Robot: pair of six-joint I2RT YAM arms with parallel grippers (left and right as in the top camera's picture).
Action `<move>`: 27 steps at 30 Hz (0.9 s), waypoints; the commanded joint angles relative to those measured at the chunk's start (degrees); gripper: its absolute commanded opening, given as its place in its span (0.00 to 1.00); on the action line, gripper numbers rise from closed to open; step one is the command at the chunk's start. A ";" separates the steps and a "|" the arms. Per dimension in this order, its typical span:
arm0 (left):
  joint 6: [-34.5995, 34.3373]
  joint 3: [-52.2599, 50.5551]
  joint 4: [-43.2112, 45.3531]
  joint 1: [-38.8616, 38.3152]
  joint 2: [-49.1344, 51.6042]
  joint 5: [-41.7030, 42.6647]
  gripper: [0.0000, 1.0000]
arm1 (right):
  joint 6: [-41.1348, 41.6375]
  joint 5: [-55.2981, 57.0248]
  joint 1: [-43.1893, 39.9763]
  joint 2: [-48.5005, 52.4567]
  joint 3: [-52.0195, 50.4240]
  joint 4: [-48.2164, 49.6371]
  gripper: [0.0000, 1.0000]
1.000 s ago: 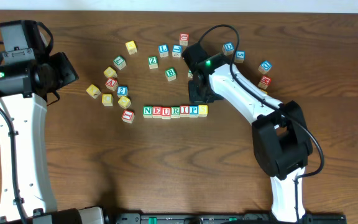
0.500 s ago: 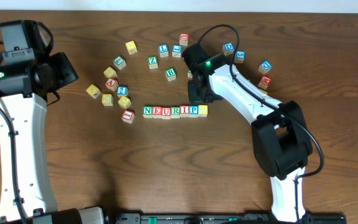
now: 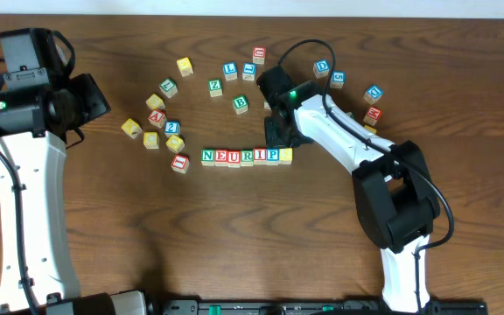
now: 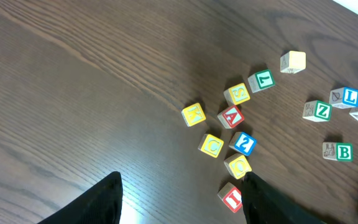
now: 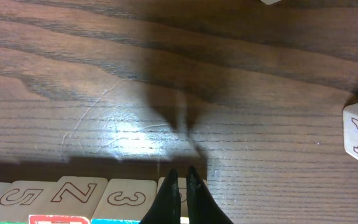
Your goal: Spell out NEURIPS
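Overhead: NEURIPS row (image 3: pixel 246 157) is sitting complete in one line, right gripper (image 3: pixel 276 134) hovering just behind its S end (nudging alignment, I'm guessing). Left wrist: left gripper (image 4: pixel 180 208) is idling jaws apart above spare cubes (image 4: pixel 229 127), parked clear. Right wrist: claw pinched together, empty. Versus a second ago: right arm is barely moving, row unmoved

NEURIPS cubes (image 3: pixel 247 157) touching, one straight row

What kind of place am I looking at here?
Likely a robotics lab bench: a left arm and right arm at a wooden table, loose alphabet cubes, and a NEURIPS row.
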 commanded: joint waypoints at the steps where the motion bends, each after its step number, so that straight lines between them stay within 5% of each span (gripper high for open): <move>1: 1.18 0.85 0.04 0.20 0.59 -0.52 0.60 | -0.61 -0.44 -0.35 0.74 -0.48 -0.04 0.01; 27: 1.18 0.85 0.07 0.20 0.59 -0.52 0.60 | -3.15 -2.40 -0.35 0.74 -0.48 -0.07 0.01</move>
